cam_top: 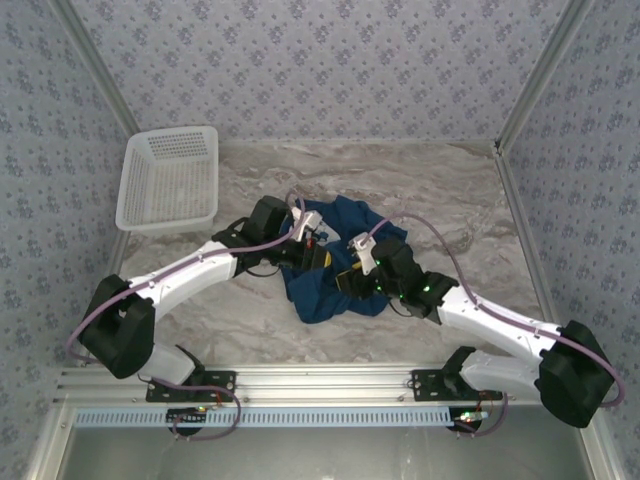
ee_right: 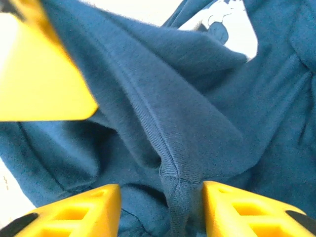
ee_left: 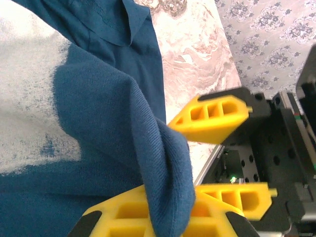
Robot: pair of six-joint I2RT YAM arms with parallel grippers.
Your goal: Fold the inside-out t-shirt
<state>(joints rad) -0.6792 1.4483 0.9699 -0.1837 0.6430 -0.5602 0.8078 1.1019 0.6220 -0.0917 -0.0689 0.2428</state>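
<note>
1. One dark navy t-shirt (cam_top: 322,296) lies bunched in a heap at the middle of the marble table (cam_top: 440,190), between the two arms. A whitish print patch (ee_left: 29,98) shows on the cloth in the left wrist view.
2. The left gripper (cam_top: 317,256) is clamped on a raised fold of the t-shirt, and the fold drapes down over its yellow fingers (ee_left: 118,217).
3. The right gripper (ee_right: 162,207) has its jaws apart. A ribbed seam (ee_right: 175,192) of the t-shirt hangs in the gap, not pinched.
4. The two grippers sit nose to nose over the heap. From above, their wrists and looping cables (cam_top: 420,225) hide much of the t-shirt's middle.
5. A white lattice basket (cam_top: 170,180) sits at the far left of the table, well apart from the t-shirt.
6. Patterned walls (cam_top: 330,60) close in the table on three sides.
</note>
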